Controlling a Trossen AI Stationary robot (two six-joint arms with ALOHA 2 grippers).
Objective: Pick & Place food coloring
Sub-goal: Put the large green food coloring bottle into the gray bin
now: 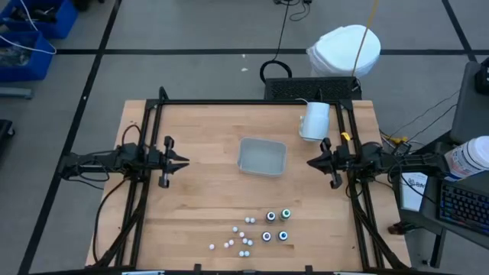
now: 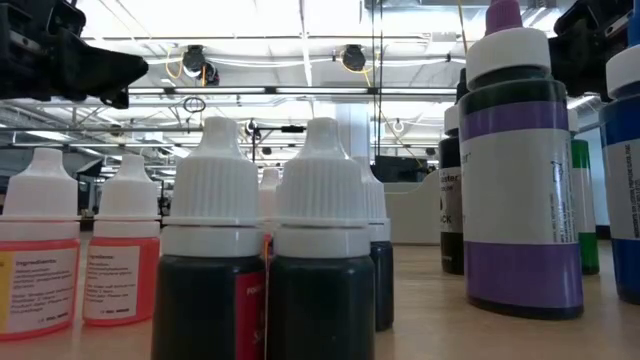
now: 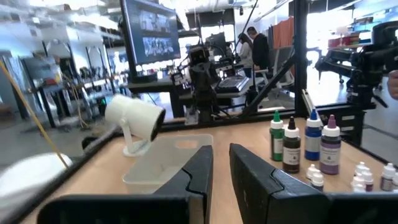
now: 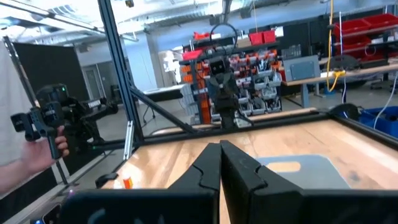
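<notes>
The food coloring stands upright on its bases near the table's near edge. Several taller dark bottles with green, black, blue and purple tops [image 1: 276, 226] are grouped there, and several small white-capped bottles [image 1: 240, 237] stand to their left. The low view shows the small ones [image 2: 215, 250] and a tall purple-labelled one [image 2: 520, 180] up close. The left wrist view shows the tall ones [image 3: 301, 140]. My left gripper [image 1: 183, 161] hovers level at the table's left, narrowly open with nothing between its fingers [image 3: 221, 168]. My right gripper [image 1: 312, 162] hovers level at the right, shut [image 4: 220, 162]. Both are far from the bottles.
A grey rectangular tray [image 1: 262, 156] sits mid-table between the grippers. A white cylinder [image 1: 315, 121] stands at the far right. Black frame rails [image 1: 145, 183] run along the table's sides. A person's hand [image 4: 53, 140] holds a handle device beyond the table.
</notes>
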